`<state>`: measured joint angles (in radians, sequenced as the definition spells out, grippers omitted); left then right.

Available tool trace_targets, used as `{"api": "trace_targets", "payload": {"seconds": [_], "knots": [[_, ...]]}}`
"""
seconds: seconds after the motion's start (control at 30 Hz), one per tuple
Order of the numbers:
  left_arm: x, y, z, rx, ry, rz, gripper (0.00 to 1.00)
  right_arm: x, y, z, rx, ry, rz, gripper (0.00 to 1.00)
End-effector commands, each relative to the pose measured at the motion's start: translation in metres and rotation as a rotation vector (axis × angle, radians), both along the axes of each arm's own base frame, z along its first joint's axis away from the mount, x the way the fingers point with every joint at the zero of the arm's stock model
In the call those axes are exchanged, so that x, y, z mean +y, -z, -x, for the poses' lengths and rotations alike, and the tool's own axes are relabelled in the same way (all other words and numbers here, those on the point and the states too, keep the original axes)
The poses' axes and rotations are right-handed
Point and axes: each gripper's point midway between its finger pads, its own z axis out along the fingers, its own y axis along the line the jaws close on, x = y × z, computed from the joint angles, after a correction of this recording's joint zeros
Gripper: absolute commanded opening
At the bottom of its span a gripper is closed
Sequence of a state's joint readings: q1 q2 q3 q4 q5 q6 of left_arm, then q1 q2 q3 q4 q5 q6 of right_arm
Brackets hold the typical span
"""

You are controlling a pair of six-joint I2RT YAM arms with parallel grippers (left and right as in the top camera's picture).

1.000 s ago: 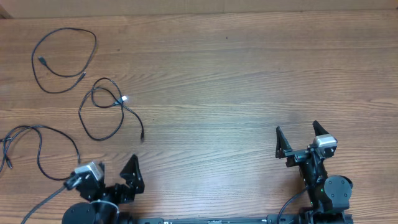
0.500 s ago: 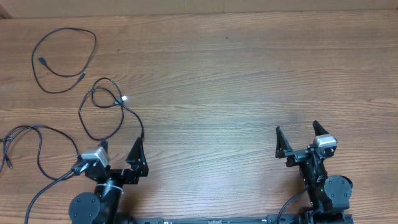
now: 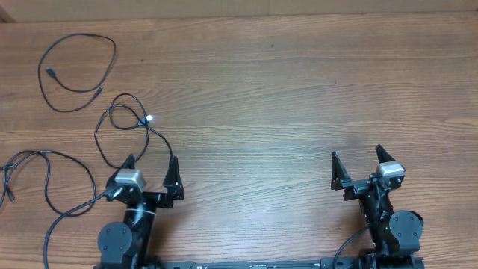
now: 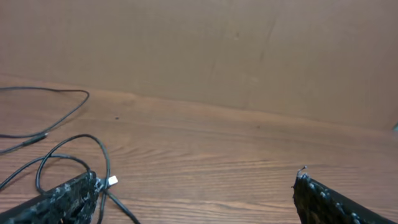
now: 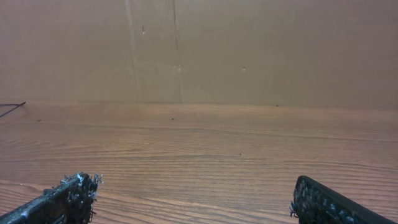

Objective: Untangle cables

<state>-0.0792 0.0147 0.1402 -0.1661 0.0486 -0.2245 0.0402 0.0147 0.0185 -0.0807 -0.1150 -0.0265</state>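
Three thin black cables lie apart as loose loops on the left of the wooden table. One loop (image 3: 75,63) is at the far left. The middle cable (image 3: 123,134) has a pale tip (image 3: 150,118) and also shows in the left wrist view (image 4: 68,155), tip (image 4: 112,181). The third cable (image 3: 48,179) lies at the left edge. My left gripper (image 3: 153,166) is open and empty just in front of the middle cable's near end. My right gripper (image 3: 357,158) is open and empty at the near right, far from all cables.
A thicker black arm cable (image 3: 63,224) runs from the left wrist camera toward the near edge. A brown cardboard wall (image 5: 199,50) stands along the table's far edge.
The left arm has swung right and forward, bringing its open gripper up to the middle cable's near end. The right arm and the cables have not moved.
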Motion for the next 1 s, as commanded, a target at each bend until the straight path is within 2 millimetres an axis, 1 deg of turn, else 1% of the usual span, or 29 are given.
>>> {"api": "trace_targets", "payload": {"seconds": [0.0, 0.17, 0.3, 0.4, 0.67, 0.83, 0.97], "knots": [[0.003, 0.021, -0.007, -0.007, -0.022, -0.041, 0.99, -0.001, 0.001, 0.0, -0.007, 0.005, 0.008, 1.0], [0.003, 0.026, -0.01, -0.037, -0.021, -0.075, 1.0, -0.001, 0.001, 0.0, -0.008, 0.005, 0.008, 1.0], [0.0, 0.029, -0.009, -0.036, 0.002, -0.17, 0.99, -0.001, 0.001, 0.0, -0.007, 0.005, 0.008, 1.0], [-0.002, 0.041, -0.009, 0.006, 0.019, -0.216, 1.0, -0.001, 0.001, 0.0, -0.007, 0.005, 0.008, 1.0], [-0.001, 0.042, -0.009, 0.004, 0.016, -0.253, 0.99, -0.001, 0.001, 0.0, -0.007, 0.005, 0.008, 1.0], [0.007, 0.042, -0.009, 0.007, -0.01, -0.249, 1.0, -0.001, 0.001, 0.0, -0.007, 0.005, 0.008, 1.0], [0.008, 0.042, -0.009, 0.008, -0.014, -0.25, 1.0, -0.001, 0.001, 0.0, -0.007, 0.005, 0.008, 1.0]]}}
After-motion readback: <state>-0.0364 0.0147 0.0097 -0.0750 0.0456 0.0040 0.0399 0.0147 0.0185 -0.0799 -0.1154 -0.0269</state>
